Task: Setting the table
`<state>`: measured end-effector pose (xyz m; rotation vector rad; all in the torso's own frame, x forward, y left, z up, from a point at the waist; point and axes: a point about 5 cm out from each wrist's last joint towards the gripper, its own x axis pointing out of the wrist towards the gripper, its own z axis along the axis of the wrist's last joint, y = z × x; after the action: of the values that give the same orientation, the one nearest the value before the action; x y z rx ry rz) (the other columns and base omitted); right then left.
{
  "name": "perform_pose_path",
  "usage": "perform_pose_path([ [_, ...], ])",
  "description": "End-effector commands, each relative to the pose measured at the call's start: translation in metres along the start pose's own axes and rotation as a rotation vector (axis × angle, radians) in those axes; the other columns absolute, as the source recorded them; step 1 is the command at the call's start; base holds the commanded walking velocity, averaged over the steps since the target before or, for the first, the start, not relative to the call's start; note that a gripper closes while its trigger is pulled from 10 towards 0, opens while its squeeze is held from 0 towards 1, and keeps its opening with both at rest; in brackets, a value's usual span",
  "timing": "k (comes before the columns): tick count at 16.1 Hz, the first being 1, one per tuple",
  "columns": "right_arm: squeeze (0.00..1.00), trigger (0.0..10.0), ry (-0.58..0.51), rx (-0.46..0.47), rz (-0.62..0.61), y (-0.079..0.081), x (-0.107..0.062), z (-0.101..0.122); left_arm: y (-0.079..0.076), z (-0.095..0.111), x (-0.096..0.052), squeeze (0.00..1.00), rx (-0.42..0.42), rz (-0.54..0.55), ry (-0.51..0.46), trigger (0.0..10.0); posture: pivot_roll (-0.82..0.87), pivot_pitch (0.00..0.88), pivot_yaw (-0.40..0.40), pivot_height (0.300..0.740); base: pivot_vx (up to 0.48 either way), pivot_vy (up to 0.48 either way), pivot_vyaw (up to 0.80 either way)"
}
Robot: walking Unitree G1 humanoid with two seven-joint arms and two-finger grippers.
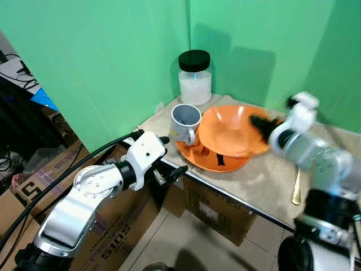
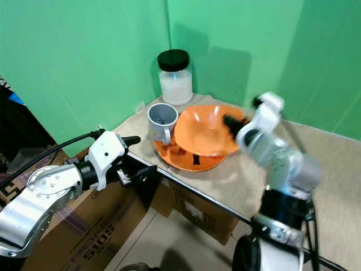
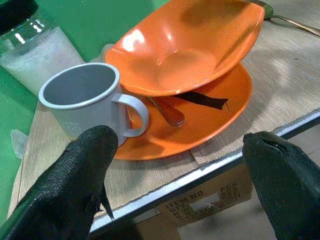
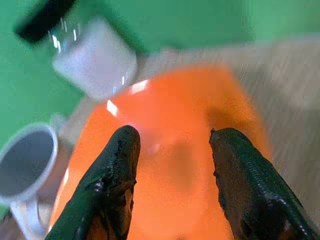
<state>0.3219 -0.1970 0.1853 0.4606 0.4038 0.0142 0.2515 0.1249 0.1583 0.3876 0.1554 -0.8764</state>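
Right wrist view: the right gripper [image 4: 172,145] has its fingers apart over the orange bowl [image 4: 165,175], which sits between them on the plate [image 1: 214,161]. Left gripper [image 3: 180,170] fingers are apart too, near the cup [image 3: 82,102]. Best to close gently on the bowl's rim and lift straight.

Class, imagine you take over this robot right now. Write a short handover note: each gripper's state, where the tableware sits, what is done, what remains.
Left gripper: open, at the table edge, facing the grey mug.
Right gripper: open, over the orange bowl, blurred in motion.
Bowl sits tilted on the orange plate, with cutlery underneath; the mug is on the plate's rim; jar behind; a gold utensil lies apart.
Done: nothing laid out yet.
Left: unstack and place each piece.
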Motion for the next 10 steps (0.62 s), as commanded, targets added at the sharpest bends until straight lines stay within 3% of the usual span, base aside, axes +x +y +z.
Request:
perform_pose_path([
  [1,1.0,10.0,-0.02,-0.038,-0.044,-0.006,-0.005,0.01,0.006,-0.001,-0.002,0.0,0.008,0.026,0.012,10.0,0.03,0.0,0.112,0.74,0.0,0.0,0.0],
  [4,1.0,10.0,0.064,-0.067,-0.142,-0.022,-0.008,0.004,0.005,0.001,0.001,0.0,-0.008,0.011,-0.007,10.0,0.02,0.0,0.12,0.74,0.0,0.0,0.0],
  [5,0.11,10.0,0.136,-0.052,-0.133,-0.023,-0.007,-0.006,0.003,0.003,0.002,0.0,-0.024,-0.01,-0.021,10.0,0.02,0.0,0.125,0.74,0.0,0.0,0.0],
  [6,0.0,10.0,0.174,-0.035,-0.117,-0.022,-0.006,-0.012,0.002,0.003,0.003,0.0,-0.028,-0.018,-0.025,10.0,0.02,0.0,0.125,0.74,0.0,0.0,0.0],
  [7,0.0,10.0,0.225,0.023,-0.085,-0.018,-0.005,-0.025,-0.001,0.004,0.003,0.0,-0.039,-0.042,-0.034,10.0,0.01,0.0,0.125,0.74,0.0,0.0,0.0],
  [8,0.0,7.9,0.237,0.054,-0.073,-0.017,-0.004,-0.029,-0.002,0.004,0.003,0.0,-0.044,-0.048,-0.034,10.0,0.01,0.0,0.125,0.74,0.0,0.0,0.0],
  [9,0.0,2.5,0.251,0.102,-0.053,-0.015,-0.003,-0.033,-0.002,0.004,0.003,0.0,-0.045,-0.054,-0.034,10.0,0.01,0.0,0.127,0.74,0.0,0.0,0.0],
  [10,0.0,0.0,0.254,0.153,-0.029,-0.013,-0.002,-0.036,-0.003,0.003,0.003,0.0,-0.037,-0.065,-0.03,10.0,0.01,0.0,0.129,0.74,0.0,0.0,0.0],
])
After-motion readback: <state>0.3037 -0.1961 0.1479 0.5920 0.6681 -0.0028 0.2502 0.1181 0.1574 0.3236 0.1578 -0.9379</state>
